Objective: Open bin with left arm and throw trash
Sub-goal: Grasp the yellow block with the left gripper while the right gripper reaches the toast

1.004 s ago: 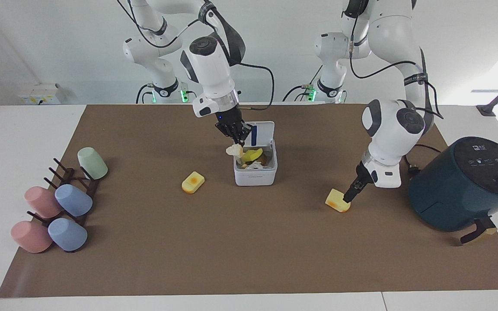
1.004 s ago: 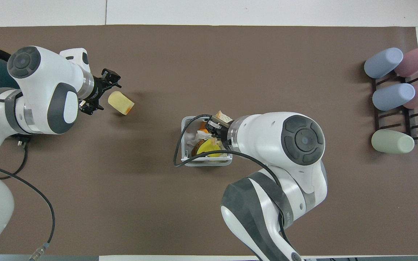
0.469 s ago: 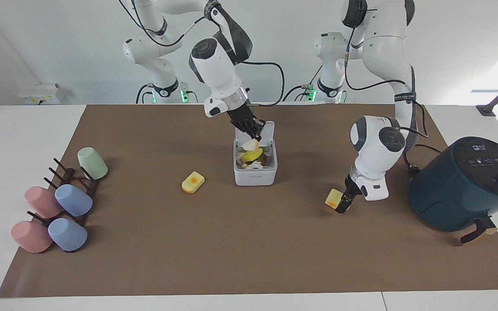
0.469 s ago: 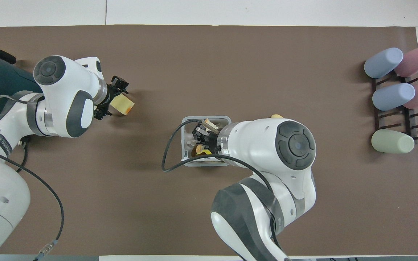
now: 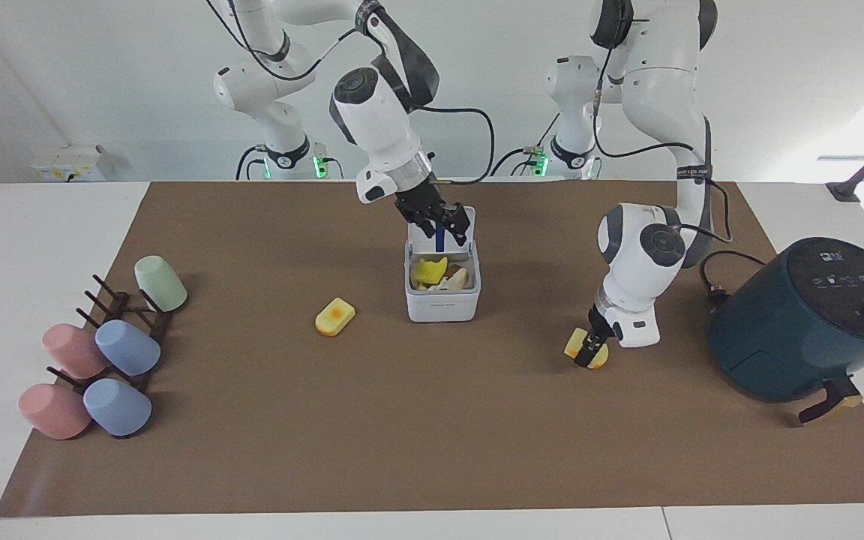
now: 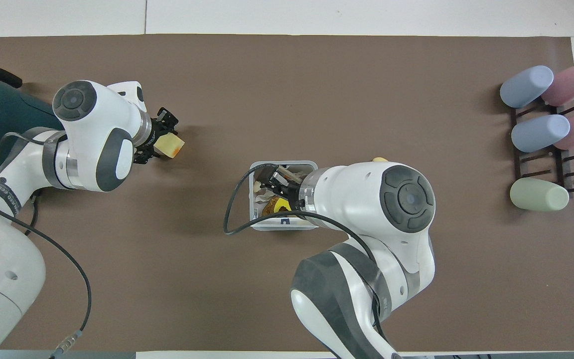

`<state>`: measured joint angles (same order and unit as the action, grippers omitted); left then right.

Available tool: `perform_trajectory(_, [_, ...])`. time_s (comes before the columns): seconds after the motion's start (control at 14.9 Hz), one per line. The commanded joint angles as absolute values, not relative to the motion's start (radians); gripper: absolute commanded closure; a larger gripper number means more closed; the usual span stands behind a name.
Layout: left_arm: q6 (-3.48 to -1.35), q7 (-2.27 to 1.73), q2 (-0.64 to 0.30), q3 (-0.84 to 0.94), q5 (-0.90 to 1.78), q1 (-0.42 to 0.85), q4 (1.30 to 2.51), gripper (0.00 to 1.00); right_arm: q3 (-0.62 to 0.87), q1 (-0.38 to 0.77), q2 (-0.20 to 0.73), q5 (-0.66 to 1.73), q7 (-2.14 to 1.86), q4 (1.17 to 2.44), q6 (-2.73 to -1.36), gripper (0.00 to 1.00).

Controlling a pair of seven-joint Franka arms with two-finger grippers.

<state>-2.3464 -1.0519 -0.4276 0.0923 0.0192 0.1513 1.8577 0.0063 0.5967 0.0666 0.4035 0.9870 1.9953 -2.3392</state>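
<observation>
The white bin (image 5: 443,307) stands mid-table with its lid (image 5: 465,227) raised; it also shows in the overhead view (image 6: 282,163). My right gripper (image 5: 443,221) hangs open over the bin mouth. The pale bread wedge (image 5: 458,279) lies inside on other scraps. The yellow slab with an orange spot (image 5: 335,316) lies on the mat beside the bin, toward the right arm's end. My left gripper (image 5: 589,349) is down at the yellow orange-rimmed wedge (image 6: 171,145), open, with a finger on either side of it; the wedge rests on the mat.
The dark teal air fryer (image 5: 799,319) stands at the left arm's end, close to the left arm. A rack of pastel cups (image 5: 102,352) lies at the right arm's end. A black cable (image 6: 237,199) loops from the right wrist beside the bin.
My right gripper moved over the bin, opened and dropped the bread wedge in. My left gripper moved down so its fingers now straddle the yellow wedge.
</observation>
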Motion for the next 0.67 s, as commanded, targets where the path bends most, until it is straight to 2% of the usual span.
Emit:
perform_trajectory(0.0, [-2.362,-1.060,-0.419,0.087,-0.011,0.153,1.858,0.80,0.005,0.583,0.064,0.396,0.945,2.005,-2.336,0.00])
perform_trajectory(0.33, [-2.330,-1.045,-0.413,0.089,-0.011,0.149,1.789,0.80,0.005,0.460,0.104,0.123,0.751,2.005,-2.304,0.00])
perform_trajectory(0.6, [-2.170,-1.039,-0.407,0.113,-0.002,0.163,1.614,0.80,0.005,0.362,0.103,0.063,0.603,2.043,-2.299,0.00])
